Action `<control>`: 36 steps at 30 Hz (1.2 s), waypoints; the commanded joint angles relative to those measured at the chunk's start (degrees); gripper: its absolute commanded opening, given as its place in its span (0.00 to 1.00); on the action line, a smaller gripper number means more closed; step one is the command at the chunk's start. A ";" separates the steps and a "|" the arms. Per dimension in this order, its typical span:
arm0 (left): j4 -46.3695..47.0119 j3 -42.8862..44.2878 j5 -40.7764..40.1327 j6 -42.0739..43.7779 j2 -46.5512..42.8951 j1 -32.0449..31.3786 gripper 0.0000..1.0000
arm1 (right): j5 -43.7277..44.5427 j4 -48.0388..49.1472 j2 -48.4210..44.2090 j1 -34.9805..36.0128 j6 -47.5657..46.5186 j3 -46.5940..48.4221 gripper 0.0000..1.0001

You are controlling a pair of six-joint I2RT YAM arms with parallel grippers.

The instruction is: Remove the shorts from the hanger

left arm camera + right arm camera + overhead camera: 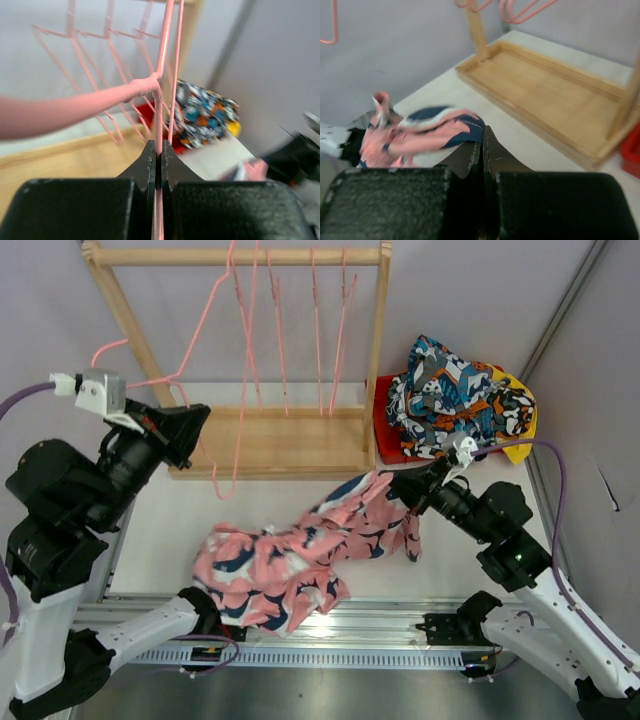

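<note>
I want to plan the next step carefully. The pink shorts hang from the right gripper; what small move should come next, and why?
Probably the right gripper should carry the pink shorts it pinches toward the pile of shorts beside the rack: they look clear of the pink hanger, which the left gripper holds.

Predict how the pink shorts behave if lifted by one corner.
Likely floppy: the pink shorts hang crumpled and folded from the right gripper, so they should drape and trail rather than hold shape. Probably light, being thin fabric. Loose folds might snag on the wooden rack edge nearby.
</note>
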 commanded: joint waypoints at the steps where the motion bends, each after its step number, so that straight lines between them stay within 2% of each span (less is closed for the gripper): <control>1: -3.31 7.21 -14.68 4.14 6.96 -0.20 0.00 | 16.73 -5.37 0.38 1.06 -8.62 9.04 0.00; 4: -9.99 8.64 -22.07 3.97 7.06 -0.20 0.00 | 24.82 -7.67 2.93 -0.87 -11.44 18.17 0.00; 7: -16.15 7.95 -28.38 3.09 4.52 -0.20 0.00 | 31.77 -8.19 8.90 -5.78 -14.08 26.80 0.00; 9: -18.80 6.80 -30.78 1.87 2.50 -0.20 0.00 | 34.58 -8.19 14.79 -12.17 -14.71 35.59 0.00; 11: -22.30 6.97 -31.75 0.90 1.00 -0.20 0.00 | 34.16 -7.67 18.39 -17.90 -13.48 40.52 0.00; 12: -24.07 7.33 -31.67 -0.59 0.56 -0.20 0.00 | 33.37 -7.49 21.80 -20.80 -9.65 44.72 0.00; 13: -25.56 7.33 -31.58 -1.21 -0.40 -0.20 0.00 | 32.75 -7.32 23.40 -26.31 -8.04 46.59 0.00; 15: -27.42 5.93 -31.66 -1.74 -1.46 -0.20 0.00 | 33.70 -6.44 27.87 -30.65 -4.71 50.97 0.00; 17: -26.64 2.68 -32.19 -1.40 -2.17 -0.20 0.00 | 34.59 -0.68 30.61 -35.05 -4.25 51.79 0.00; 19: -24.72 -0.65 -31.58 -1.22 -1.12 -0.20 0.00 | 31.45 3.21 36.12 -40.74 -0.22 53.01 0.00; 21: -22.25 -2.33 -30.09 -0.43 -0.07 -0.21 0.00 | 25.58 5.95 41.23 -43.40 3.12 55.90 0.00; 25: -14.69 -5.07 -29.21 1.94 4.23 0.58 0.00 | 17.82 6.39 57.03 -44.73 8.84 70.05 0.00; 26: -13.90 -4.72 -28.25 2.99 6.59 1.37 0.00 | 11.98 10.31 59.17 -44.91 10.33 71.12 0.00; 28: -11.70 -2.70 -21.94 3.70 9.24 6.72 0.00 | 7.20 19.00 65.56 -45.00 15.58 73.74 0.00; 30: -9.60 -1.29 -15.79 4.32 12.58 12.61 0.00 | 1.12 23.43 70.41 -44.82 18.85 77.35 0.00; 31: -9.32 1.24 -14.28 4.58 13.81 14.54 0.00 | -0.63 24.75 73.05 -44.47 19.91 83.81 0.00; 32: -9.23 1.70 -12.96 4.58 16.61 17.52 0.00 | -3.43 25.98 78.12 -44.12 21.92 86.05 0.00; 34: -8.71 3.28 -10.93 4.84 19.43 19.47 0.00 | -1.46 30.64 80.45 -44.38 26.14 85.37 0.00; 36: -8.97 6.97 -9.79 4.67 24.08 21.85 0.00 | -0.47 22.36 86.58 -45.17 30.11 92.53 0.00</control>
